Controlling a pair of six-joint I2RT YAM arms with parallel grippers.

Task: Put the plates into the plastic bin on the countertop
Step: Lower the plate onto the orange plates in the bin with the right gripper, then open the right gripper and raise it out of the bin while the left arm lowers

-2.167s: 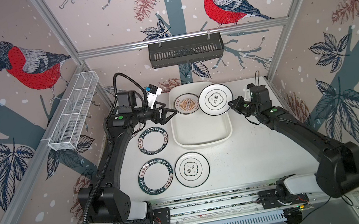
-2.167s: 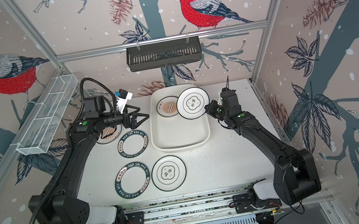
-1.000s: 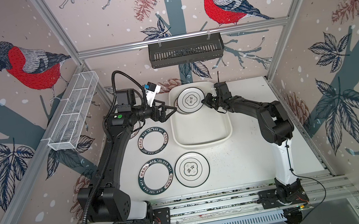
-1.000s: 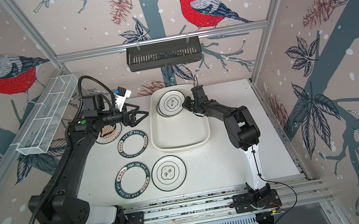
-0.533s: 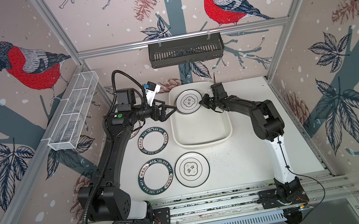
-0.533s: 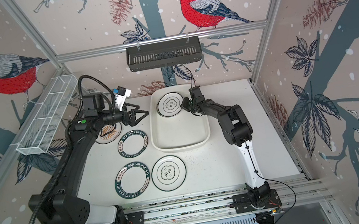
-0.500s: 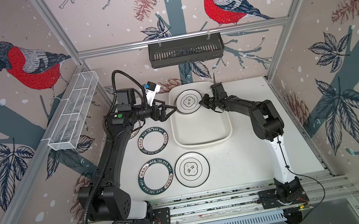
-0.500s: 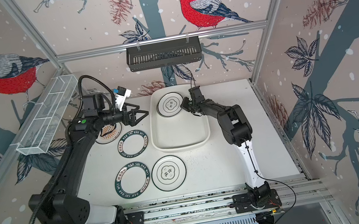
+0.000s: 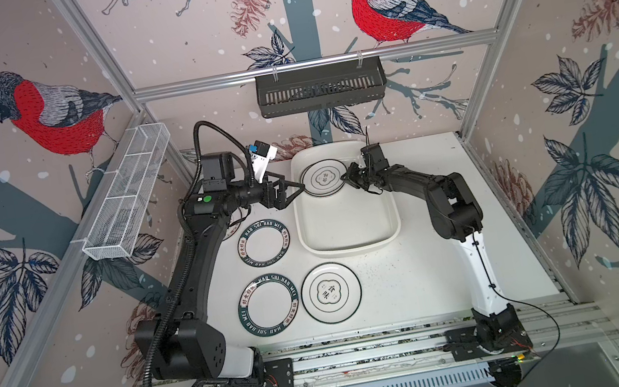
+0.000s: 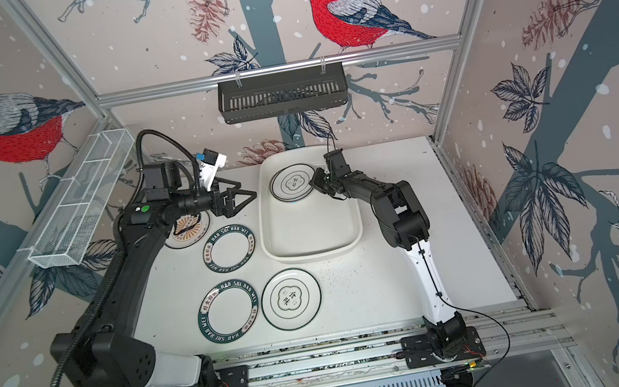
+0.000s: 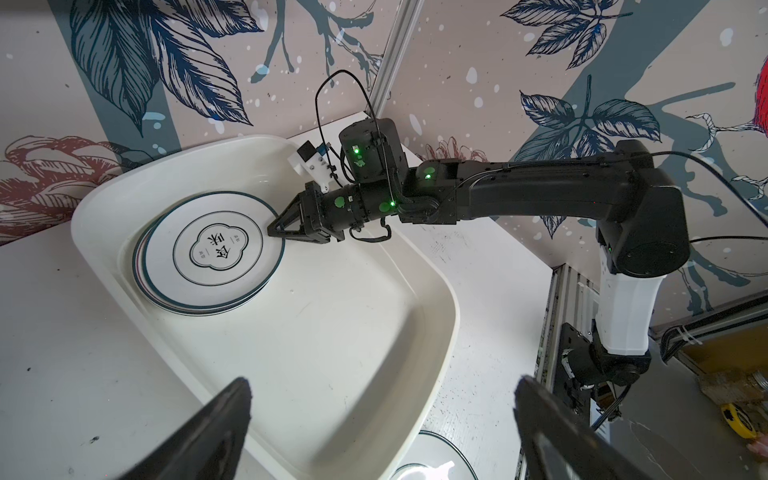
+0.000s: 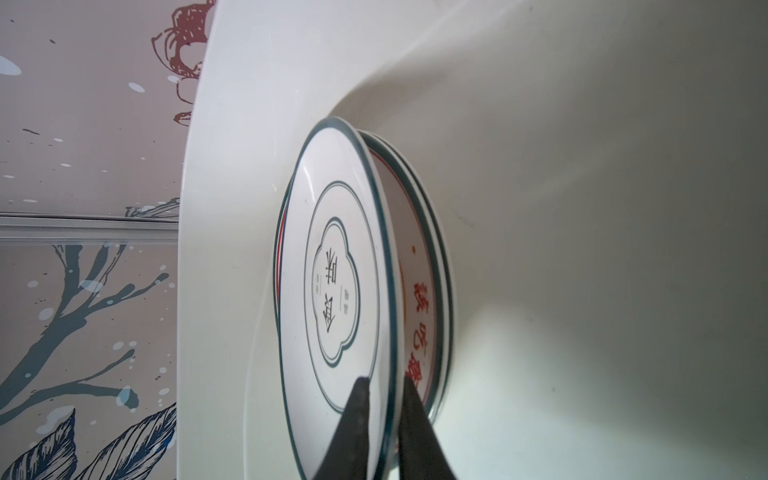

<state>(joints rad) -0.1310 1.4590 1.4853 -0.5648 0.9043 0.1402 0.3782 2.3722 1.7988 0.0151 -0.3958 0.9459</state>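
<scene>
The plastic bin sits at the back of the countertop. In its far end lies a small stack of plates. The top one, a thin-rimmed emblem plate, rests tilted on an orange-lettered plate. My right gripper is just opening around the emblem plate's rim, one finger above and one below. My left gripper hovers wide open and holding nothing by the bin's left rim. Two lettered-rim plates, another emblem plate and a sunburst plate lie on the countertop.
A black slotted shelf hangs on the back wall. A white wire-mesh basket hangs on the left wall. The left arm stretches over the sunburst plate. Aluminium framing edges the front.
My right gripper has carried the emblem plate leftward across the bin and lowered it onto the orange-centred plate there. The left arm has stayed put.
</scene>
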